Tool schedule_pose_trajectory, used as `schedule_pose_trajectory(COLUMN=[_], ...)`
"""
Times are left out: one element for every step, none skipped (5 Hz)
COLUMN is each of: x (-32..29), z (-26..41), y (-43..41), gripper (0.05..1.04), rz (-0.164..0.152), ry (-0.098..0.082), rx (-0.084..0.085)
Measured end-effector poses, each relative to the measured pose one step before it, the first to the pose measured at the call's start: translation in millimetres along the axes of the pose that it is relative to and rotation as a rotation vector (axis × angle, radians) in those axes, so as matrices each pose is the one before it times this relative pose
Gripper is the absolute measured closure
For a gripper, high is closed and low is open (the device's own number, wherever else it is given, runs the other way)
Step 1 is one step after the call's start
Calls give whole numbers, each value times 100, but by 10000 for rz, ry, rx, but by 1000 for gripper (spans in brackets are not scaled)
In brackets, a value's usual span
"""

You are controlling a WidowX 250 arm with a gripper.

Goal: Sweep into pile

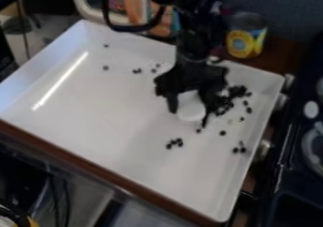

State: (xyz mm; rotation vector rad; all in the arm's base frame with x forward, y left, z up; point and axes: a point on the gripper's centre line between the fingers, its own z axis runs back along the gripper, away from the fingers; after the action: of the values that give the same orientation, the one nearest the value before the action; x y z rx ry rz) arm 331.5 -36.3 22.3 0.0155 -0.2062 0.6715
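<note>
Displays yellow-and-blue label (pixel 241 44) on can (pixel 247 21) at upper right, print illegible. Grasps white object (pixel 191 109) between jaws of gripper (pixel 188 118), right of centre, over white tray (pixel 114 112). Contains dark pieces (pixel 237 91), mostly clustered at right, others scattered. Backed by grey wall (pixel 287 13), upper right.

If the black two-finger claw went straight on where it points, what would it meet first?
Likely the floor of the glossy white tray, beyond the white round piece in the claw; depth is unclear.
</note>
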Motion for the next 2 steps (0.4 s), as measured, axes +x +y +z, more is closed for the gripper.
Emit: schedule_pose_trajectory(x=[592,224], z=[-191,-129], y=[-666,-887], gripper=[334,334], rz=[131,-8], ry=[-128,-47], rx=[-45,-113])
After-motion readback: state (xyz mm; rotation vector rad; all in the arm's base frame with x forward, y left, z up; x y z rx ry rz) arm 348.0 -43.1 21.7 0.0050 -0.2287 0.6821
